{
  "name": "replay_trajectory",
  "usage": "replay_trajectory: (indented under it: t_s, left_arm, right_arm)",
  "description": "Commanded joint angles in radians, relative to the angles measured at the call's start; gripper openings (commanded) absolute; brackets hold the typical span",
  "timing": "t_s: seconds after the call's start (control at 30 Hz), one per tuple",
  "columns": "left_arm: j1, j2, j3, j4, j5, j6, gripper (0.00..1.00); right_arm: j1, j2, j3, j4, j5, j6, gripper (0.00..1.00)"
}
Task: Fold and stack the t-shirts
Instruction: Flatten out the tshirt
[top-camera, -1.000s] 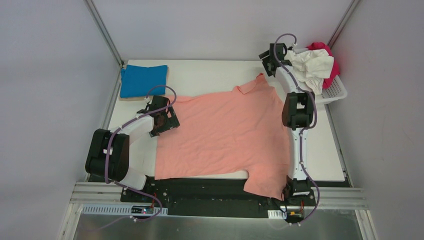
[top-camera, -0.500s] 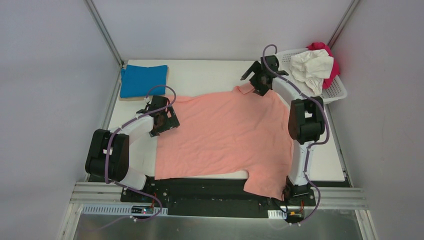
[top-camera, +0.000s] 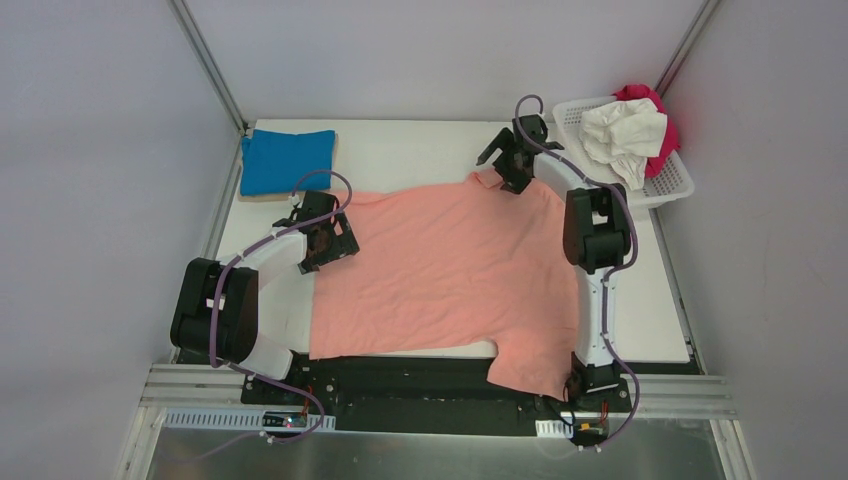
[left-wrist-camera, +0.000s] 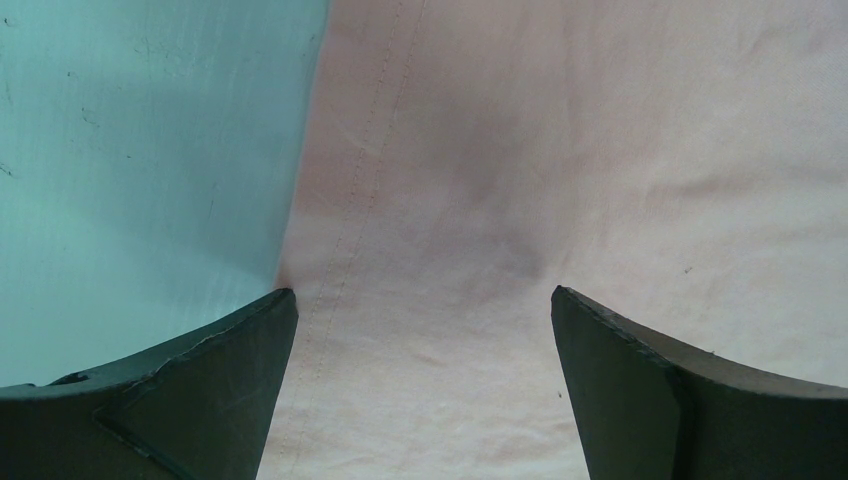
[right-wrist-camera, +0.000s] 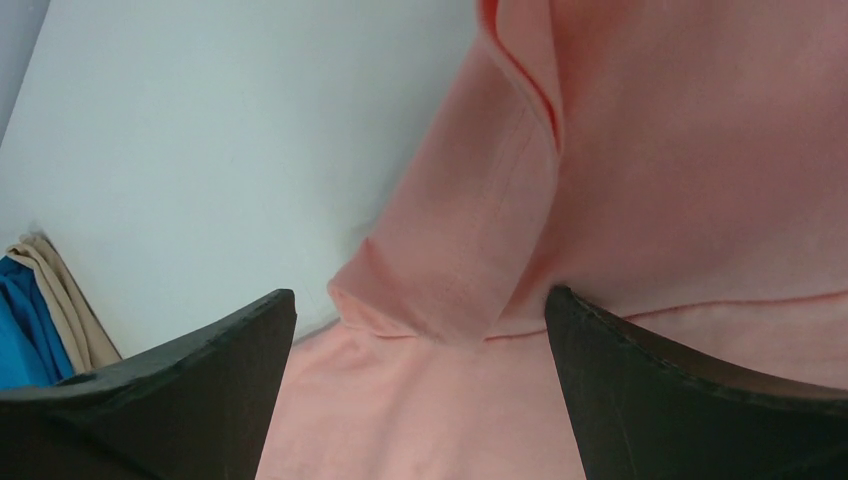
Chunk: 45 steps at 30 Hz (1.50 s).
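A white table (top-camera: 420, 140) carries nearly everything. Spread flat over most of it lies the salmon-pink t-shirt (top-camera: 450, 270), collar toward the right side and one sleeve hanging off the near edge. At the far right corner stands a white lattice basket (top-camera: 672, 182) holding a crumpled white t-shirt (top-camera: 622, 130) with a magenta t-shirt (top-camera: 645, 97) bunched behind it. At the far left corner a blue t-shirt (top-camera: 287, 160) lies folded on a folded tan t-shirt. The left gripper (top-camera: 325, 240) sits low over the pink shirt's stitched left edge, its fingers spread wide and clasping nothing. The right gripper (top-camera: 505, 165) hangs just above the far sleeve, where the cloth is rumpled into a small fold; its fingers too stand wide apart, with nothing held.
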Motion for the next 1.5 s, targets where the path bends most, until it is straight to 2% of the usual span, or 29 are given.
replay_trajectory:
  t_s: [0.0,0.17,0.3,0.43,0.57,0.67,0.83,0.97,1.07,1.27,1.47]
  left_arm:
    - [-0.004,0.015,-0.005,-0.027,0.021,0.009,0.99]
    - [-0.004,0.015,-0.007,-0.028,0.021,0.012,0.99]
    - [-0.004,0.014,-0.011,-0.027,0.019,0.012,0.99]
    - [-0.004,0.013,-0.013,-0.028,0.018,0.014,0.99]
    - [-0.004,0.008,-0.009,-0.029,0.024,0.014,0.99]
    - [-0.004,-0.004,0.011,-0.033,0.03,0.013,0.99]
    - [-0.004,-0.046,0.068,-0.038,0.06,0.005,0.99]
    - [-0.004,-0.063,0.147,-0.047,0.071,-0.018,0.99]
    - [-0.004,-0.038,0.22,-0.047,0.051,-0.04,0.99]
    - [-0.003,0.142,0.394,-0.032,0.039,-0.035,0.99]
    - [-0.003,0.336,0.556,-0.007,0.069,-0.004,0.99]
  right_arm:
    - [0.002,0.045,0.077,0.037,0.015,-0.004,0.99]
    - [0.001,0.078,0.082,0.132,0.031,0.021,1.0]
    - [0.002,0.139,0.161,0.242,0.045,0.088,1.0]
    - [0.003,0.262,0.335,0.356,0.12,0.192,1.0]
    - [0.002,0.377,0.593,0.372,0.163,0.227,0.99]
    - [0.0,0.342,0.643,0.328,0.135,0.172,1.0]
    - [0.009,0.051,0.314,0.19,0.102,-0.011,1.0]
    - [0.022,-0.234,-0.132,0.165,0.046,-0.059,1.0]
    - [0.054,-0.375,-0.367,0.164,0.037,-0.079,1.0]
    - [0.095,-0.506,-0.637,0.175,0.023,-0.035,0.99]
    - [0.084,-0.518,-0.729,0.17,0.097,-0.013,0.99]
